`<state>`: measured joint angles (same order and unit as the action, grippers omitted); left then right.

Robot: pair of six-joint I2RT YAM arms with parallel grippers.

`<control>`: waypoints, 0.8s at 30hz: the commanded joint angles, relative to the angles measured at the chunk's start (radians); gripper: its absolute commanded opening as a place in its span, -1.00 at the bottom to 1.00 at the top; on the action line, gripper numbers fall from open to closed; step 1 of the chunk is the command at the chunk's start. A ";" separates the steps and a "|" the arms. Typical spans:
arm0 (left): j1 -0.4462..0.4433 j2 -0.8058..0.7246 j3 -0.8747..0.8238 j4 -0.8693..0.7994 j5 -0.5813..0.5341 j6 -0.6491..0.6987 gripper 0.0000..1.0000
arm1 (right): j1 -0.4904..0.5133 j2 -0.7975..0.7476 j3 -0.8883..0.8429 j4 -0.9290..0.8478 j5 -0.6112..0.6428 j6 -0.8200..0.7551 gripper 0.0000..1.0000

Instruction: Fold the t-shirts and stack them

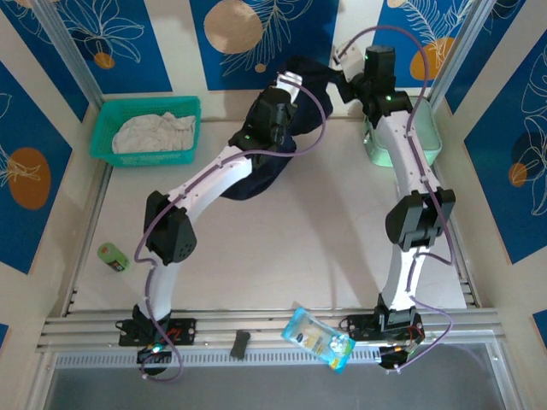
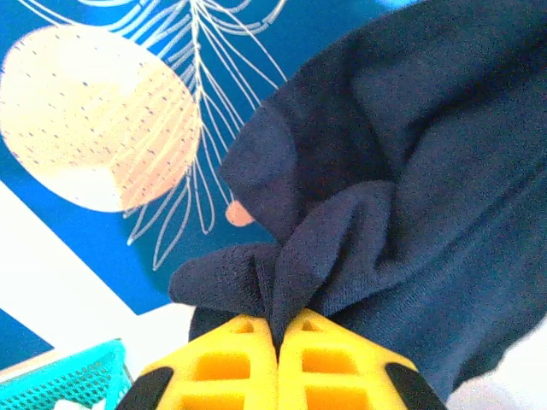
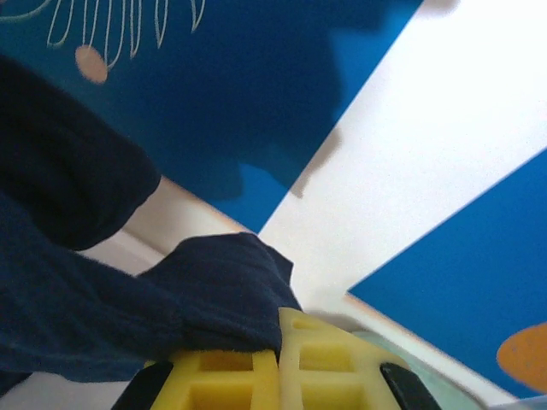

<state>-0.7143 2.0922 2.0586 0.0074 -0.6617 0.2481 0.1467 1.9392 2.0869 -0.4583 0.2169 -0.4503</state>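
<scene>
From above: pinches the dark navy t-shirt (image 1: pixel 256 184) near its top edge, left gripper (image 1: pixel 292 81) and right gripper (image 1: pixel 338 83) both raised to the right of the teal plastic mesh basket (image 1: pixel 102 128). Lets the soft cloth sag in a rounded drape toward the table (image 1: pixel 299 248), also right of the basket. Shows the pale off-white t-shirt (image 1: pixel 154 132) crumpled inside the basket, and a mint-green rounded hard case (image 1: pixel 427 145) far to the basket's right.

From the left wrist: clamps the left gripper (image 2: pixel 278 329) tight on a bunched tuck of fine-knit navy cloth, pleats fanning above the yellow ribbed fingers (image 2: pixel 231 371), up and right of the basket's mesh corner (image 2: pixel 60 384).

From the right wrist: closes the right gripper (image 3: pixel 279 342) on a thick, matte fold of the same shirt (image 3: pixel 85 299), cloth lapping over one yellow pad.
</scene>
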 commanded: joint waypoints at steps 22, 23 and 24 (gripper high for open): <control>-0.434 -0.131 -0.954 1.401 -0.860 0.842 -0.34 | 0.615 -0.789 -1.344 0.031 0.149 0.600 -1.00; -0.436 -0.157 -0.967 1.401 -0.863 0.842 -0.30 | 0.616 -0.792 -1.347 0.026 0.148 0.613 -1.00; -0.436 -0.187 -0.982 1.401 -0.863 0.845 -0.25 | 0.623 -0.792 -1.335 -0.002 0.167 0.627 -1.00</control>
<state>-1.1748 1.9835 1.0378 1.3128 -1.4967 0.9405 0.6693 1.1557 0.7731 -0.3542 0.4873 0.1940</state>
